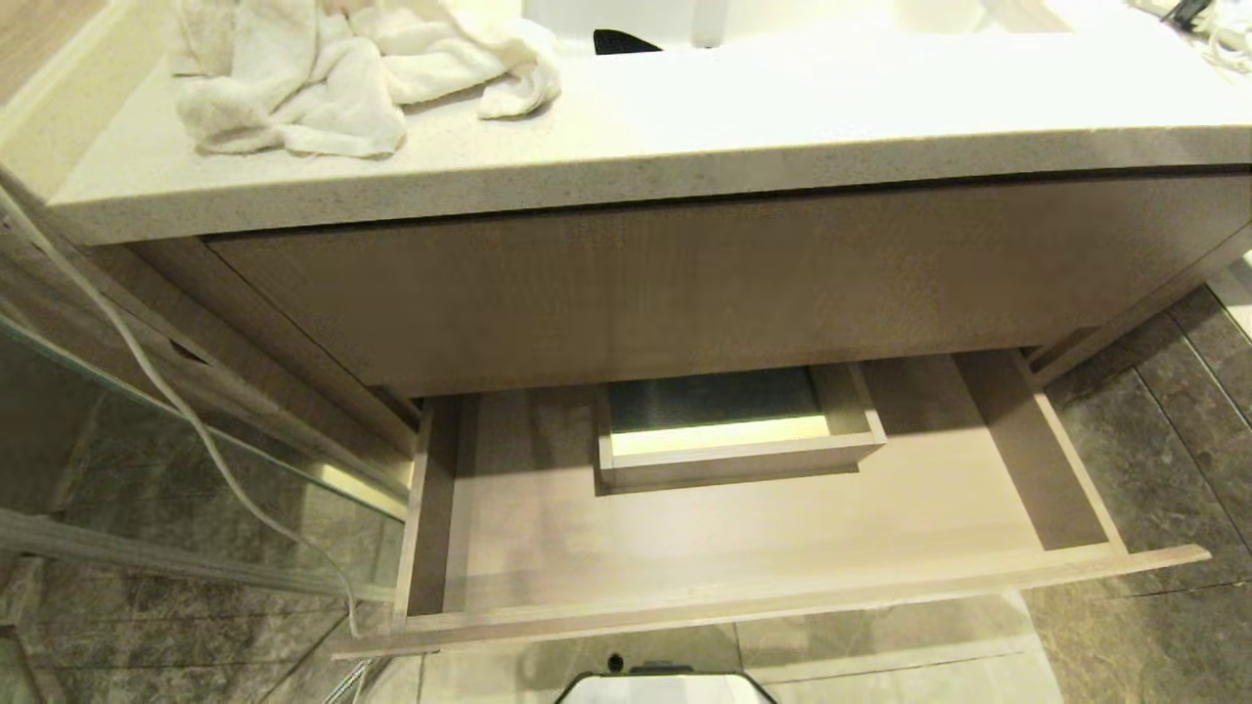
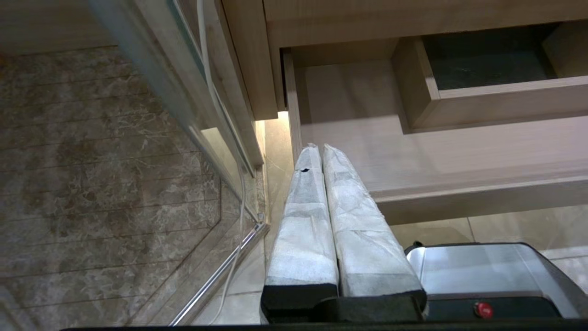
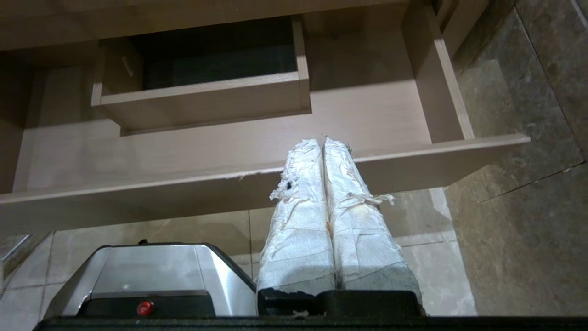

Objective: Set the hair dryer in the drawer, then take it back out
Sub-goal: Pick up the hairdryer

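The drawer (image 1: 743,548) stands pulled out under the vanity, wide and shallow, and nothing lies on its wood-grain floor. A boxed cut-out (image 1: 738,460) sits at the middle of its back. The hair dryer is out of view; only a bit of white cord (image 1: 1223,39) shows at the counter's far right corner. Neither arm appears in the head view. My left gripper (image 2: 321,147) is shut and empty, hanging in front of the drawer's (image 2: 459,151) left end. Before the right half of the drawer (image 3: 183,151), my right gripper (image 3: 323,140) is also shut with nothing in it.
A crumpled white towel (image 1: 333,68) lies on the pale counter (image 1: 782,108). The tall wood-grain front panel (image 1: 685,284) overhangs the drawer's back. A glass panel (image 1: 196,469) and a hanging white cable (image 1: 176,401) stand at the left. My base (image 1: 665,689) is just below the drawer's front.
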